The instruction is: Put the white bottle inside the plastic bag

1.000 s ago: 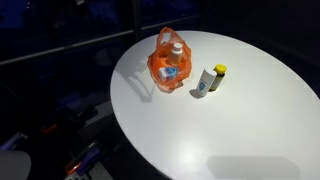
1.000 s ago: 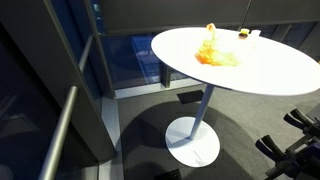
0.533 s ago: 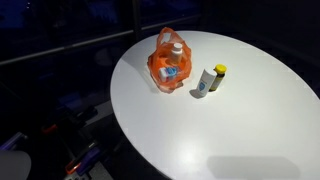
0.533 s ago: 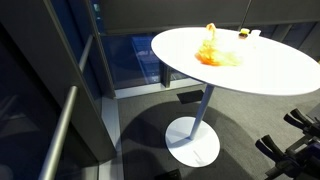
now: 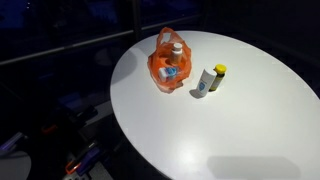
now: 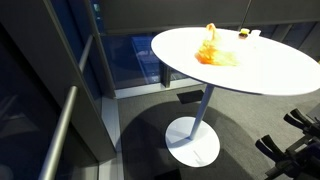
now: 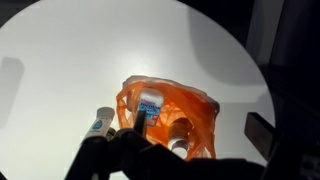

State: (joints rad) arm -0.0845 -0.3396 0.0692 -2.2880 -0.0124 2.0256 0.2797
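A round white table fills most of the scene. In an exterior view it stands on a single white pedestal with a disc foot on a dark floor, and dark surroundings lie behind it. In the wrist view the gripper is a dark silhouette along the bottom edge, hanging above the table near the items. Its fingers are dark and blurred, but the jaws are spread wide open, and nothing can be seen held in them. The plastic bag, crinkly translucent orange with loop handles on top, stands upright toward one side of the tabletop and is the largest item. It appears in both exterior views and in the wrist view. Inside the bag a white-capped bottle stands upright, and a blue-labelled white container sits lower down, seen through the plastic. The white bottle, small and slim with a bluish-green mark, is outside the bag, just beside it on the bare table and shorter than it. The wrist view also shows it next to the bag's side. A yellow cap shows right at the white bottle's upper end; it belongs to a separate bottle behind.
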